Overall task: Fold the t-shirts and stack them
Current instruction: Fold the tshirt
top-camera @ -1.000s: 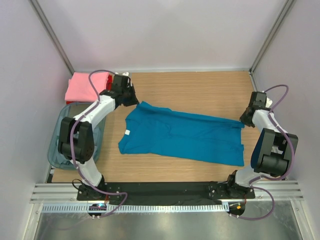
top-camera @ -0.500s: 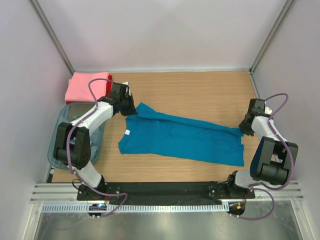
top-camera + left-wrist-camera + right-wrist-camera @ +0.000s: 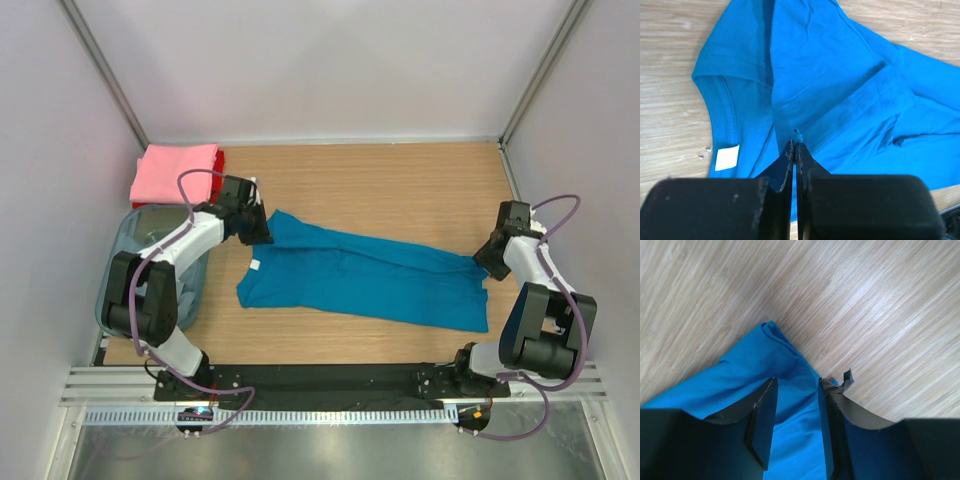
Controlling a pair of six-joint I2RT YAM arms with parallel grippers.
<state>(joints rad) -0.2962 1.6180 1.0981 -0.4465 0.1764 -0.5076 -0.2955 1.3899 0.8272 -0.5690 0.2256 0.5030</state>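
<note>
Both arms have drawn nearer, dragging the far edge of the teal blue cotton t-shirt [image 3: 360,275] toward the bases. The left gripper [image 3: 794,150] pinches its shoulder fold tight; the right gripper [image 3: 796,407] has its fingers parted around the hem corner. The shirt lies across the pale wooden table [image 3: 400,190], with the folded pink t-shirt [image 3: 175,170] at the far-left corner.

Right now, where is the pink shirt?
In the top view, the pink shirt lies folded at the table's far left corner, just beyond the plastic bin.
</note>
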